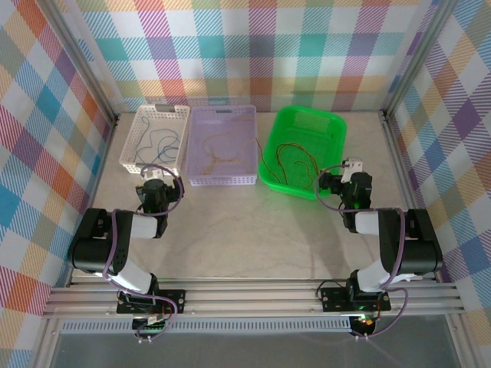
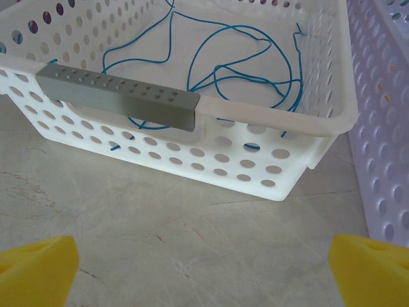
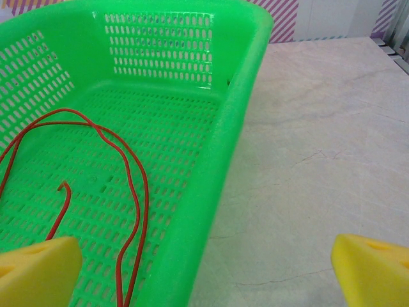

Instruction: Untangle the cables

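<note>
A blue cable (image 1: 159, 142) (image 2: 246, 78) lies looped in the white basket (image 1: 132, 138) (image 2: 211, 160). An orange-yellow cable (image 1: 219, 153) rests in the lavender basket (image 1: 222, 182). A red cable (image 1: 295, 153) (image 3: 146, 196) curls on the floor of the green basket (image 1: 337, 130) (image 3: 236, 109). My left gripper (image 1: 156, 186) (image 2: 204, 275) hovers over bare table just in front of the white basket, open and holding nothing. My right gripper (image 1: 341, 180) (image 3: 204, 272) is open too, straddling the green basket's near right rim, apart from the red cable.
The three baskets stand side by side at the back of the marble-look table (image 1: 253, 230). A grey bar (image 2: 115, 99) sits on the white basket's near wall. The lavender basket's wall (image 2: 383, 128) is close on the left gripper's right. Checked walls enclose the table.
</note>
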